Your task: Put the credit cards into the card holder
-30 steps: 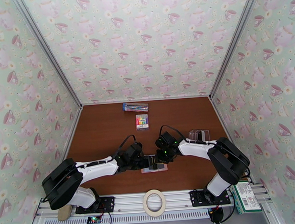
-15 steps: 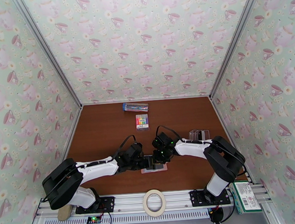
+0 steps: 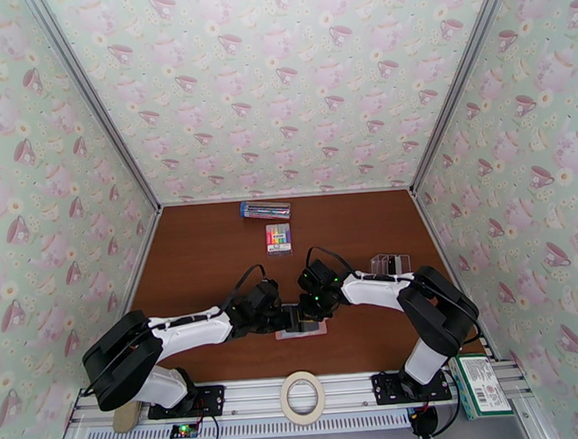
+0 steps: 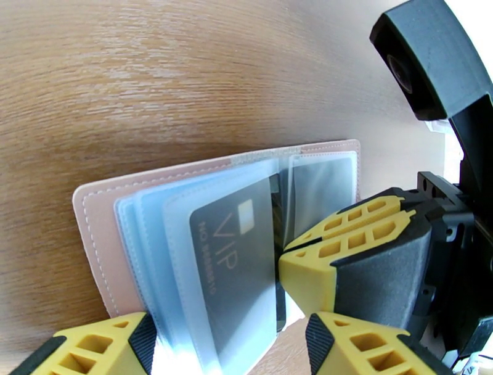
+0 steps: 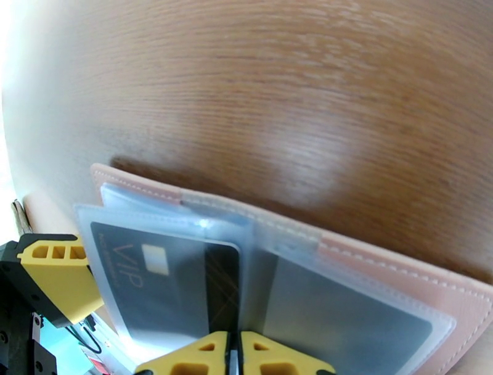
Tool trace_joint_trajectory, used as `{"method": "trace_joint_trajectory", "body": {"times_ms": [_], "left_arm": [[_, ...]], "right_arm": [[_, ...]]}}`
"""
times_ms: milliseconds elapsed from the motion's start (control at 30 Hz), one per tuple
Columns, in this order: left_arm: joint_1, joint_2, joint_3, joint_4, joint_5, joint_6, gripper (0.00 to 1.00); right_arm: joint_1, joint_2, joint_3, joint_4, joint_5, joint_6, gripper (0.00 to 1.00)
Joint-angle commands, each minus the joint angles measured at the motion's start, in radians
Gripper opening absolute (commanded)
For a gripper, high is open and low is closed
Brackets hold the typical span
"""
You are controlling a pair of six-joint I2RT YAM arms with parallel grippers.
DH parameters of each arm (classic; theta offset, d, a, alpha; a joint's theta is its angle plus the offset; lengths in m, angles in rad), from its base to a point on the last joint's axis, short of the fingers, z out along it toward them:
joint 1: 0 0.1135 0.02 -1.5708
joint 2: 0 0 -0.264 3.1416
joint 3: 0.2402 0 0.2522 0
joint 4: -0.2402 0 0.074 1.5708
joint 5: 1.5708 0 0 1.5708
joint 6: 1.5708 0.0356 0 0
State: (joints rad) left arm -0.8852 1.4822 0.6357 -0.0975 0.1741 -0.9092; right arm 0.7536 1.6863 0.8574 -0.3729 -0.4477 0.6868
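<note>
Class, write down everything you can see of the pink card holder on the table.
The card holder is a dusty-pink, leather-like folding wallet with pale stitching along its edge, lying open and flat on the brown wooden table. Clear plastic sleeves fan from its spine; a dark grey card marked VIP sits partly inside one. The left hand straddles the sleeves, jaws open, one finger at their edge. The right hand, shut, meets the card's edge near the spine.

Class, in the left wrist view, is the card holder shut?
No, the card holder lies open, a dark VIP card showing among its clear pockets.
</note>
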Motion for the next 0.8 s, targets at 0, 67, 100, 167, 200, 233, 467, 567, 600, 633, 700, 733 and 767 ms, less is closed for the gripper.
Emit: {"method": "trace_joint_trajectory", "body": {"times_ms": [0, 67, 100, 167, 200, 233, 467, 567, 600, 633, 700, 733, 767], "left_arm": [[-0.012, 0.004, 0.024, 0.009, -0.001, 0.015, 0.70], [-0.012, 0.003, 0.023, 0.007, -0.003, 0.014, 0.70], [-0.012, 0.001, 0.023, 0.008, -0.003, 0.014, 0.70], [-0.012, -0.002, 0.023, 0.007, -0.005, 0.014, 0.70], [-0.012, -0.003, 0.023, 0.006, -0.004, 0.015, 0.71], [-0.012, -0.005, 0.021, 0.006, -0.005, 0.015, 0.70], [-0.014, -0.042, 0.002, 0.035, -0.008, 0.016, 0.70], [-0.012, -0.049, 0.002, 0.045, -0.002, 0.023, 0.71], [-0.012, -0.044, 0.007, 0.045, 0.003, 0.026, 0.70], [-0.012, -0.037, 0.012, 0.045, 0.009, 0.027, 0.70], [-0.012, -0.024, 0.018, 0.047, 0.017, 0.023, 0.69], [-0.014, -0.019, 0.017, 0.050, 0.018, 0.019, 0.69], [-0.014, -0.017, 0.013, 0.054, 0.019, 0.016, 0.68]], "right_arm": [[0.024, -0.042, 0.025, 0.036, -0.029, 0.017, 0.13], [0.024, -0.058, 0.025, 0.026, -0.013, 0.017, 0.13], [0.023, -0.061, 0.027, 0.019, -0.003, 0.016, 0.14], [0.023, -0.070, 0.027, -0.001, 0.030, 0.014, 0.19], [0.023, -0.074, 0.025, -0.005, 0.039, 0.014, 0.21], [0.024, -0.076, 0.024, -0.008, 0.045, 0.016, 0.23], [0.023, -0.065, 0.023, 0.008, 0.035, 0.028, 0.26], [0.023, -0.045, 0.032, 0.015, 0.023, 0.030, 0.26], [0.024, -0.038, 0.035, 0.016, 0.021, 0.029, 0.25], [0.024, -0.034, 0.038, 0.016, 0.020, 0.030, 0.25], [0.024, -0.028, 0.039, 0.020, 0.018, 0.035, 0.25], [0.024, -0.025, 0.039, 0.019, 0.016, 0.034, 0.25], [0.023, -0.024, 0.039, 0.019, 0.017, 0.035, 0.25]]}}
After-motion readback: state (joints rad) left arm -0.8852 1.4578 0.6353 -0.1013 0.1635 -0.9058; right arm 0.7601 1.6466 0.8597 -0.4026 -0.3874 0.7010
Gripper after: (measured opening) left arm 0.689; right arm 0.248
